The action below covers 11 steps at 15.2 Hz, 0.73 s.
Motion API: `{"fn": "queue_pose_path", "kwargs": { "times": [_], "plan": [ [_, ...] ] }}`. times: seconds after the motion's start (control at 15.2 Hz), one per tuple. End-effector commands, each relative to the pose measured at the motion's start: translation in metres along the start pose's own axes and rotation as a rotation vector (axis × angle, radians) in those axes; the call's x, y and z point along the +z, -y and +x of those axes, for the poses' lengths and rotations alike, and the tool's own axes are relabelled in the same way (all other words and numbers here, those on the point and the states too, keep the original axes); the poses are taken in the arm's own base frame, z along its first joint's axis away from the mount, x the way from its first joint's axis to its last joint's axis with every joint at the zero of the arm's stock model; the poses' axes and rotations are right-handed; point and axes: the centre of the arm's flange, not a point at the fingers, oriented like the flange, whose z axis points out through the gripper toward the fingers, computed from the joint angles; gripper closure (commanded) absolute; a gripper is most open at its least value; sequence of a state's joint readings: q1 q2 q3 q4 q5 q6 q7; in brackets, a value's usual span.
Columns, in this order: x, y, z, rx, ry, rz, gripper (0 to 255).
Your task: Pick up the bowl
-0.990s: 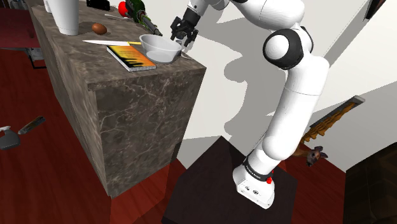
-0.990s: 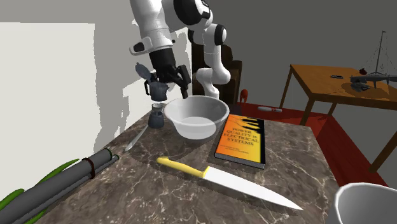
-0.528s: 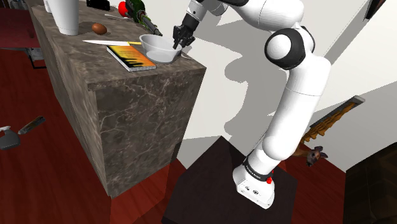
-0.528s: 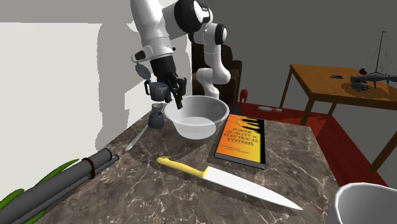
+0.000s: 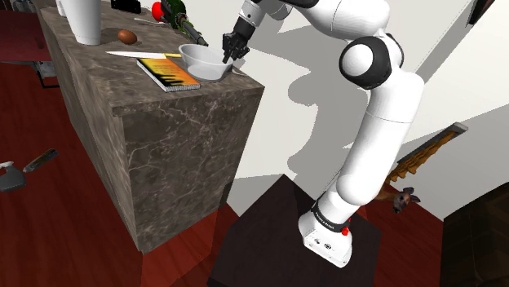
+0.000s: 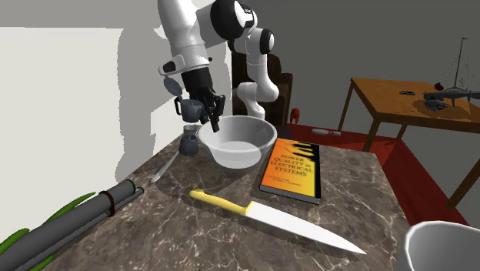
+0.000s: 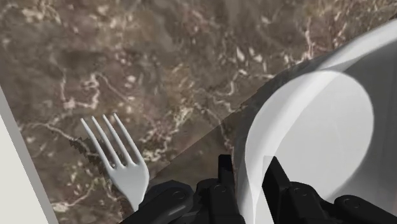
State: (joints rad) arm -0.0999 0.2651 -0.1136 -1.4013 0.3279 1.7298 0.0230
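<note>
I reach over a big brown stone counter (image 5: 163, 147). The bowl (image 6: 238, 158) sits on it, in the middle of the second exterior view and near the counter's corner at the upper middle of the shoulder view. The bowl is round, smooth and pale grey-white, with a thin rim and a flat round bottom. An orange and black book (image 6: 292, 171) lies just beside it. A knife (image 6: 277, 223) with a yellow handle lies lower in that frame. My gripper (image 7: 251, 168) is clamped on the bowl's rim, one finger inside and one outside. A pale fork (image 7: 124, 162) lies near my fingers.

White arm (image 5: 377, 134) (dark joints), black tool (image 6: 212, 123).
</note>
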Motion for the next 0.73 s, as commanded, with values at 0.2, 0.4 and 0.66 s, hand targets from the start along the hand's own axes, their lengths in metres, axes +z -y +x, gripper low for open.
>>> {"fn": "queue_pose_path", "kwargs": {
  "times": [0.2,0.4,0.66],
  "plan": [
    [-0.019,0.006,0.001,0.0,0.004,0.0,255],
    [-0.034,0.011,0.002,0.0,0.004,0.0,255],
    [-0.054,0.017,0.003,0.0,0.004,0.0,255]
  ]
}}
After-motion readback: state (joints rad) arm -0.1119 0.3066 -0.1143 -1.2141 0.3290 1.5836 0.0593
